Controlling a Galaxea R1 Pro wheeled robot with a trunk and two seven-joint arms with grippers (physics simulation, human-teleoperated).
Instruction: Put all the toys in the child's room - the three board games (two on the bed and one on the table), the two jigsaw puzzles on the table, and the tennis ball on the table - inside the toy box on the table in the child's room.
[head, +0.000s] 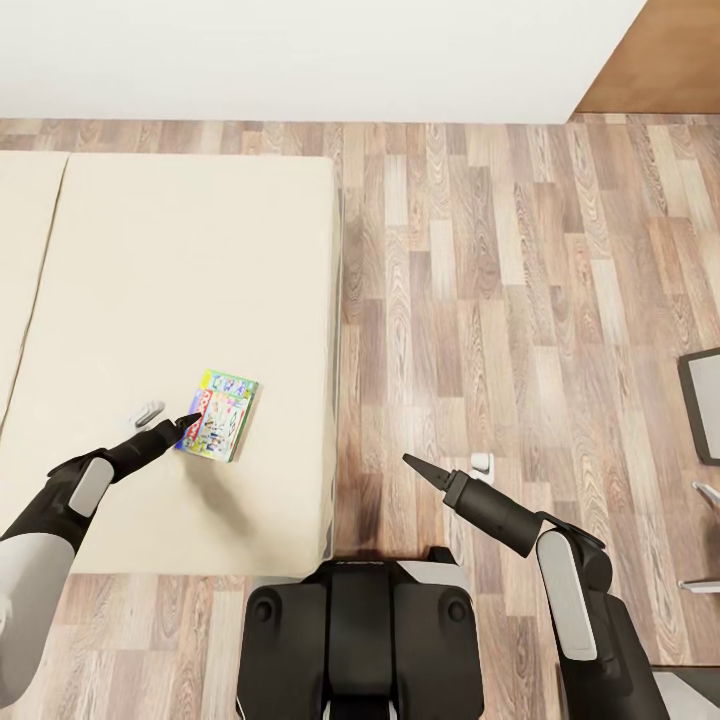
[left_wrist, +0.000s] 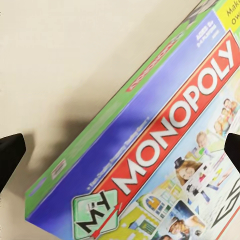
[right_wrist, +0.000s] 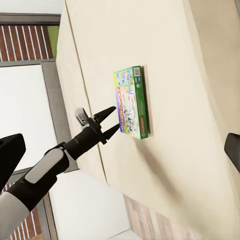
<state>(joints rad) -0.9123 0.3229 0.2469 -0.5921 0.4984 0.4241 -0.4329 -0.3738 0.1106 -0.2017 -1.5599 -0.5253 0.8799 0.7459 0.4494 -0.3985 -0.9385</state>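
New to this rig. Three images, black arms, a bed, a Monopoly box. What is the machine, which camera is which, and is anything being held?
It is a simulated wheeled robot with two arms, driven remotely by a person.

The large picture is from the head camera, looking down over both arms. The bed with its cream cover is on the robot's left, with wood-plank floor on its right. One board game, a Monopoly box, lies flat on the bed.

The close-up of the box comes from the left wrist camera. The other small picture is from the right wrist camera and looks across at the left gripper beside the game.

Nothing is held. The left gripper is open, fingers spread at the box's edge. The right gripper hangs over the floor; I cannot tell its state.
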